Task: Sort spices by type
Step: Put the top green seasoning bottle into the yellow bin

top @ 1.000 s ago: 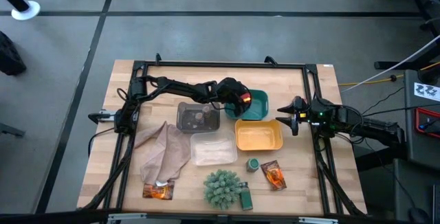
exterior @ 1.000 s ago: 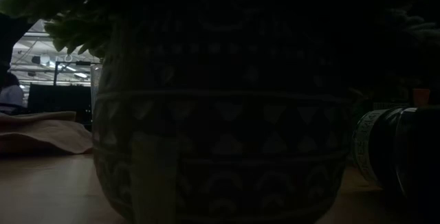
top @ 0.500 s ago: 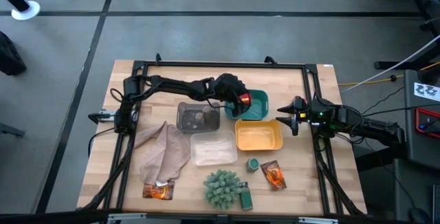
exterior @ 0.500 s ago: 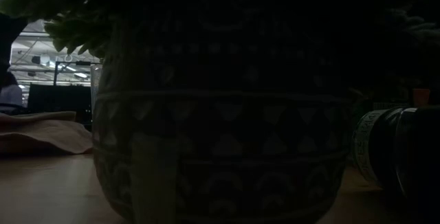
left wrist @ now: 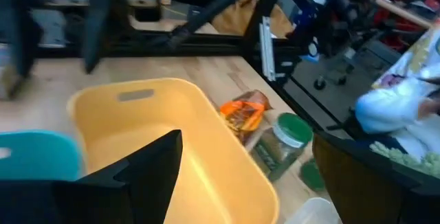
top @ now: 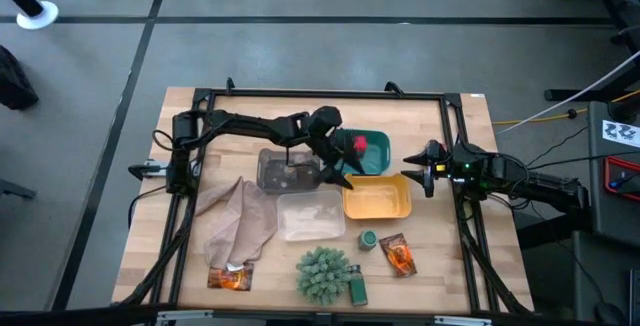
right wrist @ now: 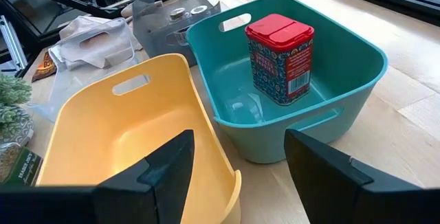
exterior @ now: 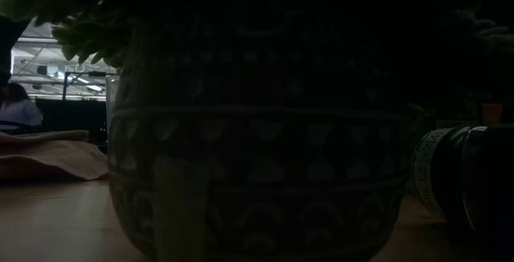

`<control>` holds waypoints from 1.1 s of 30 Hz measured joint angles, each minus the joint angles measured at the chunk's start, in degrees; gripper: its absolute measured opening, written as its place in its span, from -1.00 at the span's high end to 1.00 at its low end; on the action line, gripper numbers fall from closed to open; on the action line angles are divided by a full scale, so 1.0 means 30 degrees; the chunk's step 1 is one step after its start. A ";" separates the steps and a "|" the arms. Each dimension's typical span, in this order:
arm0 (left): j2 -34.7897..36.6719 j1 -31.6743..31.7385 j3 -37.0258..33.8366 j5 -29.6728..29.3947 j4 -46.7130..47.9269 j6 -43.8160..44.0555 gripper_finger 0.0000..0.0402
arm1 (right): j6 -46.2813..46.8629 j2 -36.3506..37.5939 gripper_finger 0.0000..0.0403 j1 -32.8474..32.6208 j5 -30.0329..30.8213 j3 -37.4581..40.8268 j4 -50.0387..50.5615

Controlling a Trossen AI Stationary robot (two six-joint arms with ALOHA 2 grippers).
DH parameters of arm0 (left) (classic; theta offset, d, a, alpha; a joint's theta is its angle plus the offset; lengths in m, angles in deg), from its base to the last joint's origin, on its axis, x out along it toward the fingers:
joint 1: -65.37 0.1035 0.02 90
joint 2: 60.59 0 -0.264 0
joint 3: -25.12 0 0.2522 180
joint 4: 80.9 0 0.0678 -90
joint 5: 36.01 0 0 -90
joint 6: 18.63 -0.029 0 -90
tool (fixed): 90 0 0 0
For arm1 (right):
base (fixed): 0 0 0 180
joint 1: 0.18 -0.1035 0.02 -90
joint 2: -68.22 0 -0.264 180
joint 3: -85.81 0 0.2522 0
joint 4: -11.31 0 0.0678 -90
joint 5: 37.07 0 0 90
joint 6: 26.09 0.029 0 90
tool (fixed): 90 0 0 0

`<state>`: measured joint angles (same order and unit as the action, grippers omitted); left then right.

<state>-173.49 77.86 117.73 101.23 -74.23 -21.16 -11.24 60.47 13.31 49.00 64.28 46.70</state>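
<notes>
One red tub [right wrist: 278, 58] stands upright on the floor of the teal tray [top: 378, 158]. Two tiny jars [right wrist: 184, 11] sit in the grey tray [top: 270, 174]. On the table's near part are an upright green jar [top: 368, 238], an orange sachet [top: 398, 255], a green jar [top: 357, 288] lying on its side and a second sachet [top: 228, 278]. My left gripper [top: 338, 169] hangs open over the corner where the grey, teal and yellow trays meet, and holds nothing. My right gripper [top: 414, 170] waits open at the table's right edge.
The yellow tray [top: 377, 197] and the clear tray [top: 310, 216] lie in front of the teal and grey ones. A beige cloth [top: 240, 224] lies at the near left. A spiky green plant [top: 322, 273] in a patterned pot [exterior: 257, 173] stands at the near edge.
My left gripper has drawn away from the red tub in the teal tray, risen, and swung its fingers round toward the table's near edge, over the yellow tray's far corner. The red tub stays upright in the teal tray.
</notes>
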 joint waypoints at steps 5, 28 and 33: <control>-0.0007 -0.0744 0.0000 -0.0024 0.0169 -0.0609 -0.54 | 0.0000 0.0000 -0.13 0.0000 0.0000 0.0000 -0.0006; -0.0044 -0.5713 0.0000 -0.8858 0.0332 -0.4114 -0.54 | -0.0036 0.0000 -0.13 0.0000 0.0000 0.0000 0.0053; -0.0079 -0.6445 0.0000 -1.0363 0.0017 -0.3705 -0.54 | -0.0040 0.0000 -0.13 0.0000 0.0000 0.0000 0.0053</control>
<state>-173.73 58.53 117.73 70.14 -74.18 -32.27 -11.36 60.47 13.31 49.00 64.28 46.86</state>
